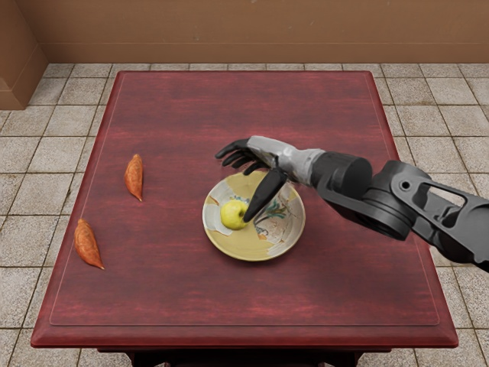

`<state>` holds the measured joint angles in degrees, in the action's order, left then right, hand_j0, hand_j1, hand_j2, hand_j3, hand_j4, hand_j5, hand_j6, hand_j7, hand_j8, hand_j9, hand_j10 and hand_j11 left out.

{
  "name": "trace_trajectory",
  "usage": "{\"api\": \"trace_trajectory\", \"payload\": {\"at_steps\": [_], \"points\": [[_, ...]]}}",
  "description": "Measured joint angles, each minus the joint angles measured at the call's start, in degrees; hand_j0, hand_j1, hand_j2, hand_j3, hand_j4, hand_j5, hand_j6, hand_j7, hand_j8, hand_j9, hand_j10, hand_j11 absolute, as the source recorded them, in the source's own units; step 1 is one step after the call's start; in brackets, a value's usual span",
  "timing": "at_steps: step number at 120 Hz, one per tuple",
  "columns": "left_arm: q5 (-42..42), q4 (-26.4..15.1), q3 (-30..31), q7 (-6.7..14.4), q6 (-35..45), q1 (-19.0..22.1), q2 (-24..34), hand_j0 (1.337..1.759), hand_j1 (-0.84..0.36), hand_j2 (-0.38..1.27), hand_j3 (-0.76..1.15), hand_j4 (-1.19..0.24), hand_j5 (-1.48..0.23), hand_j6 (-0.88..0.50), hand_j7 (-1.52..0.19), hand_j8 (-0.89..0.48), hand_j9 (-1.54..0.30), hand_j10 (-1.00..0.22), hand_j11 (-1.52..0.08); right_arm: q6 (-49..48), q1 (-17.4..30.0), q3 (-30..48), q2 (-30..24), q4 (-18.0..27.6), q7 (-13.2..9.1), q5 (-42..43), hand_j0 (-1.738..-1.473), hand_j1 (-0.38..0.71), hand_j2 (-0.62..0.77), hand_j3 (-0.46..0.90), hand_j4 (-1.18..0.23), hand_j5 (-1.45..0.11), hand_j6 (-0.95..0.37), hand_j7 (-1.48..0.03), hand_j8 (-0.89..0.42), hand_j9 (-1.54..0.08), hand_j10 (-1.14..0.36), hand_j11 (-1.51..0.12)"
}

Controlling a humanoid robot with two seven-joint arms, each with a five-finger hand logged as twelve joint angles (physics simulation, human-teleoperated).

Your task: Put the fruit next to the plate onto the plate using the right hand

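Red table (191, 115) — one plate (260, 248), one fruit (233, 214), two tubers (134, 177) (88, 244).

- Dark red wooden table (191, 115) — standing on a pale tiled floor (46, 145).
- Tapered orange vegetable (134, 177) lying on the table's left part.
- Second orange vegetable (88, 244) nearer the front-left edge — apart from the first.
- Brown wall (267, 30) behind.

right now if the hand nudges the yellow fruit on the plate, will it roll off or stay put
The yellow fruit looks round, so it would probably roll at a nudge. The plate is dished, so its rim would likely keep it in. Its skin looks smooth, so the right hand might slip on it.
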<state>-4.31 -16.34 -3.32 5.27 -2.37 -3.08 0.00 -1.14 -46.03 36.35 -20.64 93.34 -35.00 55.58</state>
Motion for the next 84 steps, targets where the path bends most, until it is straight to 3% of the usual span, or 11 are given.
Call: {"api": "trace_trajectory", "payload": {"at_steps": [20,61,84], "points": [[0.0,0.0,0.0,0.0,0.0,0.0,0.0,1.658,0.35,0.00,0.00,0.00,0.00,0.00,0.00,0.00,0.00,0.00,0.00,-2.3,1.3,5.5,-1.3,-0.2,0.0,-1.1,-1.658,-0.21,0.06,0.00,-0.14,-0.19,-0.14,-0.18,-0.11,-0.19,-0.14,-0.19],[0.0,0.0,0.0,0.0,0.0,0.0,0.0,1.658,0.35,0.00,0.00,0.00,0.00,0.00,0.00,0.00,0.00,0.00,0.00,-25.8,6.4,23.9,-1.3,-0.3,0.0,-30.1,-1.658,-0.29,0.01,0.00,-0.06,-0.08,-0.06,-0.07,-0.05,-0.07,-0.06,-0.07],[0.0,0.0,0.0,0.0,0.0,0.0,0.0,1.658,0.35,0.00,0.00,0.00,0.00,0.00,0.00,0.00,0.00,0.00,0.00,-31.6,14.4,32.5,0.3,-2.3,0.0,-40.9,-1.658,-0.30,0.00,0.00,-0.04,-0.06,-0.04,-0.06,-0.04,-0.06,-0.04,-0.06]]}}
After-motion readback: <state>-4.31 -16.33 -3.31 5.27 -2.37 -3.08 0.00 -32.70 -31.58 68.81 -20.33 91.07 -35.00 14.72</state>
